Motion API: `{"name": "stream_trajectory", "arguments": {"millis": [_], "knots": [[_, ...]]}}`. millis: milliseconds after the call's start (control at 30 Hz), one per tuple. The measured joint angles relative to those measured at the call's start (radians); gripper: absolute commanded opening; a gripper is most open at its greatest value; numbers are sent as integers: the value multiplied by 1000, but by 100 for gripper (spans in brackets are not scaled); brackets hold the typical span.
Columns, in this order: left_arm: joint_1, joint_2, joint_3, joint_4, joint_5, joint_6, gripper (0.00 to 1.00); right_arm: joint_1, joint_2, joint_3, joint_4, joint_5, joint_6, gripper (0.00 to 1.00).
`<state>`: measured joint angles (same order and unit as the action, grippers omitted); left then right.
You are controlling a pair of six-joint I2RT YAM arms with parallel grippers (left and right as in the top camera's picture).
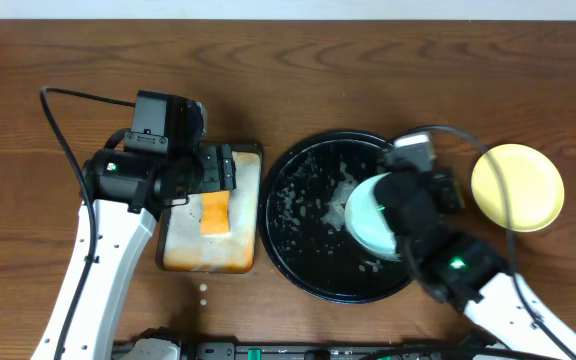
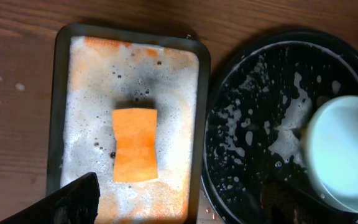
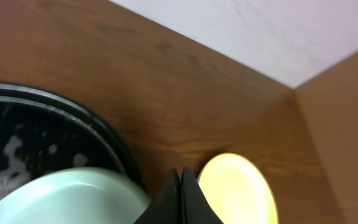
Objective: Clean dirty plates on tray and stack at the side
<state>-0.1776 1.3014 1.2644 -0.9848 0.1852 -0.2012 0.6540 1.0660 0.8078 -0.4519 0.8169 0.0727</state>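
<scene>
The right tool [image 3: 180, 180], shut seemingly on the rim of a mint plate [image 1: 368, 215] over the wet black tray [image 1: 298, 250], leaves that plate unstacked, while the yellow plate [image 1: 517, 187] already lies aside on the table [image 1: 68, 40]; the left tool [image 1: 216, 168] above the sponge [image 2: 134, 144] is open.

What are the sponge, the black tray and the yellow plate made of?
Sponge: probably soft orange foam; matte, pinched at its waist.
Tray: glossy black, maybe plastic or coated metal; light glints off its wet surface.
Yellow plate: smooth, likely plastic or ceramic; it shines softly.
</scene>
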Motion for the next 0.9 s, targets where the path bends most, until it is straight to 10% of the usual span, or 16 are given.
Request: {"name": "stream_trajectory", "arguments": {"millis": [300,600,900], "knots": [[0,0,0,0,0,0,84,-368,-60,0,-89,-377,141,4],[0,0,0,0,0,0,84,-485,76,1,-341,-761,309,55],[0,0,0,0,0,0,84,-485,328,-11,-377,-871,393,55]]}}
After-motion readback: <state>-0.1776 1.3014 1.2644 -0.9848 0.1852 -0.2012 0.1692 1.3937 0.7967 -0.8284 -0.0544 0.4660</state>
